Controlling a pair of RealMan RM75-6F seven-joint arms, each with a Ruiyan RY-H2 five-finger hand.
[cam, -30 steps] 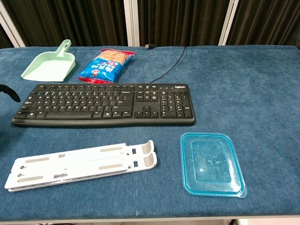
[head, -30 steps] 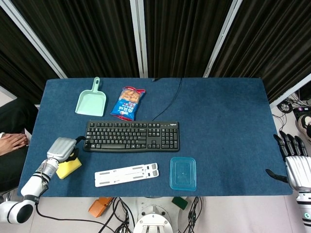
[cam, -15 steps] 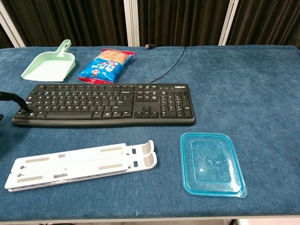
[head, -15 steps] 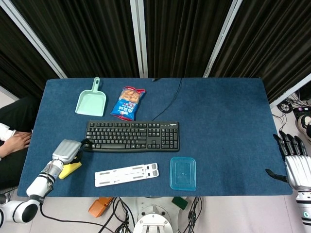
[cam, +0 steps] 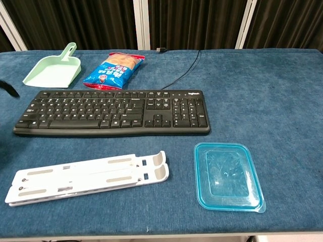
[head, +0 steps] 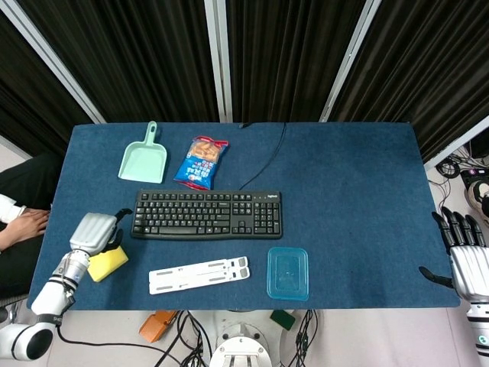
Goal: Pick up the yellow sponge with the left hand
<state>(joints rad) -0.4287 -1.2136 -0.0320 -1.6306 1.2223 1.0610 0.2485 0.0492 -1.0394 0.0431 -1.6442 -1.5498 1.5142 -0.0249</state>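
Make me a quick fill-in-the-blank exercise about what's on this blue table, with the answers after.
1. The left robot hand is over the ___ sponge.
2. The snack bag lies right of the green ___.
3. The blue-rimmed container sits right of the white ___.
4. The black cable runs from the ___ to the table's far edge.

Answers: yellow; dustpan; stand; keyboard

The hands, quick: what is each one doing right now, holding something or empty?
Left hand: over the yellow sponge, partly covering it; whether it grips it cannot be told.
Right hand: open, fingers spread, holding nothing, past the table's edge.
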